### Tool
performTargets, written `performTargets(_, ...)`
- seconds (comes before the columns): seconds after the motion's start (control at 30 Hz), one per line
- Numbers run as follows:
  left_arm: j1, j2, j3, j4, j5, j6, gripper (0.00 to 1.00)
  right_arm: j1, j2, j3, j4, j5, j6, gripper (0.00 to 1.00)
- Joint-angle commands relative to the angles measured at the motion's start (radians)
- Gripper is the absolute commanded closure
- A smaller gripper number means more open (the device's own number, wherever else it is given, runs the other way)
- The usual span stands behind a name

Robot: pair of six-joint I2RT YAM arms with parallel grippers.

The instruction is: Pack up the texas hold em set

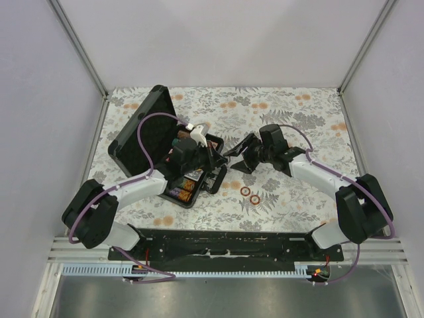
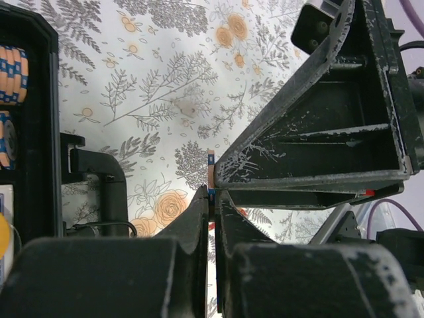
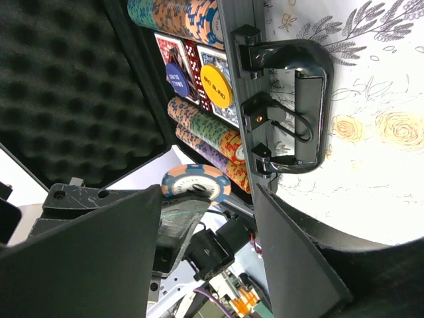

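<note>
Floral desk is carrying the open briefcase left of centre. The left gripper jaws are pinching 1 poker chip near the handle, while the right gripper jaws are standing spread around it. Safest is backing the right straight off, keeping the chip upright for its row.

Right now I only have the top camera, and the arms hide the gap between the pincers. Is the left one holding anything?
Observer: Yes. The left pincer is shut on a blue-and-orange chip, gripping its flat faces.
Operator: Is the right one clamped on it too?
Observer: No. The right pincer is open; its fingers stand wider than the chip.
Operator: What's in the case's middle section?
Observer: A yellow Big Blind button lies in the case beside red dice.
</note>
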Motion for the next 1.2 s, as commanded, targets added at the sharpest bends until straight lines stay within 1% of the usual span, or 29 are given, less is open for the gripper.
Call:
performTargets(0.0, -0.001, -0.009, 0.086, -0.092, -0.084, 0.085, 0.98, -0.027, -0.051, 0.008, -0.003, -0.001, -0.041, 0.31)
performTargets(0.1, 0.000, -0.011, 0.134, -0.189, -0.152, 0.151, 0.98, -0.048, -0.087, 0.028, -0.053, 0.023, -0.093, 0.24)
performTargets(0.17, 0.000, -0.005, 0.178, -0.261, -0.184, 0.209, 0.98, -0.068, -0.113, 0.031, -0.081, 0.037, -0.125, 0.22)
performTargets(0.23, 0.000, 0.020, 0.230, -0.347, -0.260, 0.272, 0.98, -0.090, -0.128, 0.025, -0.109, 0.042, -0.165, 0.21)
performTargets(0.33, 0.003, 0.085, 0.332, -0.451, -0.330, 0.373, 0.98, -0.108, -0.147, 0.005, -0.148, 0.045, -0.222, 0.22)
performTargets(0.5, 0.011, 0.257, 0.511, -0.588, -0.342, 0.519, 0.98, -0.128, -0.171, -0.038, -0.210, 0.060, -0.280, 0.21)
performTargets(0.67, 0.028, 0.386, 0.622, -0.628, -0.342, 0.551, 0.98, -0.148, -0.177, -0.048, -0.247, 0.059, -0.315, 0.21)
performTargets(0.77, 0.040, 0.411, 0.640, -0.643, -0.330, 0.548, 0.98, -0.153, -0.171, -0.045, -0.248, 0.057, -0.322, 0.21)
performTargets(0.97, 0.065, 0.385, 0.578, -0.637, -0.333, 0.540, 0.98, -0.156, -0.128, -0.031, -0.248, 0.050, -0.322, 0.21)
performTargets(1.17, 0.079, 0.388, 0.554, -0.642, -0.293, 0.550, 0.98, -0.156, -0.085, -0.020, -0.245, 0.022, -0.319, 0.22)
